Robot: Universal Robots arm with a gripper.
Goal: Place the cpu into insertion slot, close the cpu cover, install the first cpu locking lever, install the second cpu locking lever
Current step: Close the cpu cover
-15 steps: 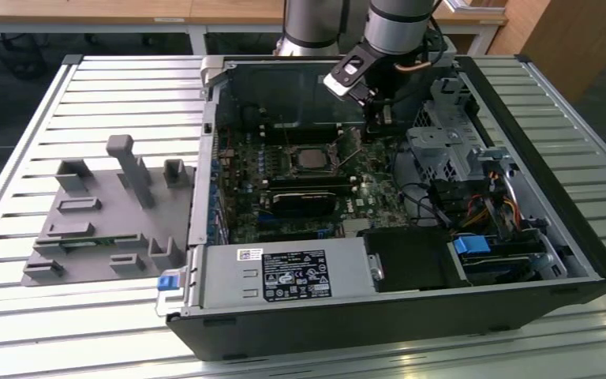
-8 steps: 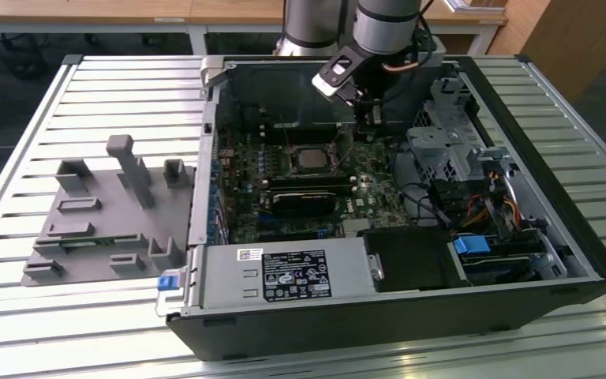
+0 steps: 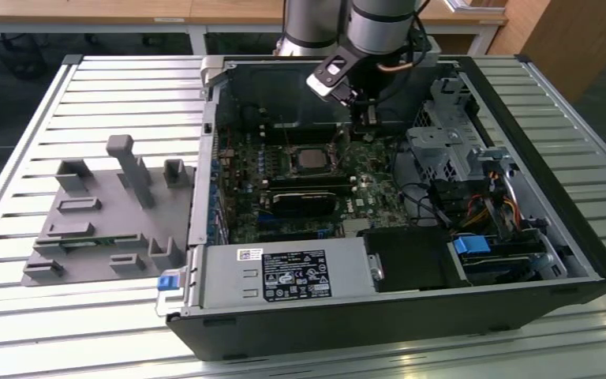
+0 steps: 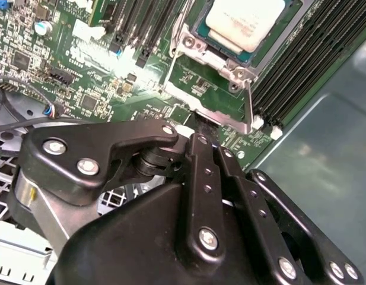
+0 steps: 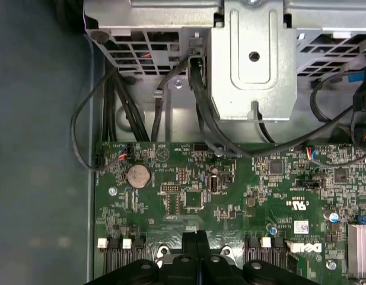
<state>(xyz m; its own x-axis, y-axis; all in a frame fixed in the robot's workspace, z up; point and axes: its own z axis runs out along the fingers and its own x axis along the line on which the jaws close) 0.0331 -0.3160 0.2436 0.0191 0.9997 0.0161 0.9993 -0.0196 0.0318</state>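
Grey plastic fixture (image 3: 103,213) lies on the slatted table (image 3: 61,332), well apart from the gripper (image 3: 364,130) on the exterior view's left. Next comes the open computer case (image 3: 387,324), whose raised wall stands between fixture and tool. Inside it, the cpu (image 3: 312,160) sits seated in the insertion slot (image 4: 197,32), silver top upward, just beyond the fingertips in the second wrist view (image 4: 245,21). The cpu cover (image 4: 230,122) stands swung open off the socket, green motherboard (image 5: 188,196) visible through its window. Its free edge meets the gripper tips (image 4: 200,127). Both fingers are drawn together with no gap between them (image 5: 197,240); the plate is not pinched. Black memory slots (image 4: 301,65) run close beside the socket, with bare case panel past them. On the exterior view's right of the tool, a metal drive cage (image 3: 445,150) and loose cables (image 5: 135,113) crowd the space.
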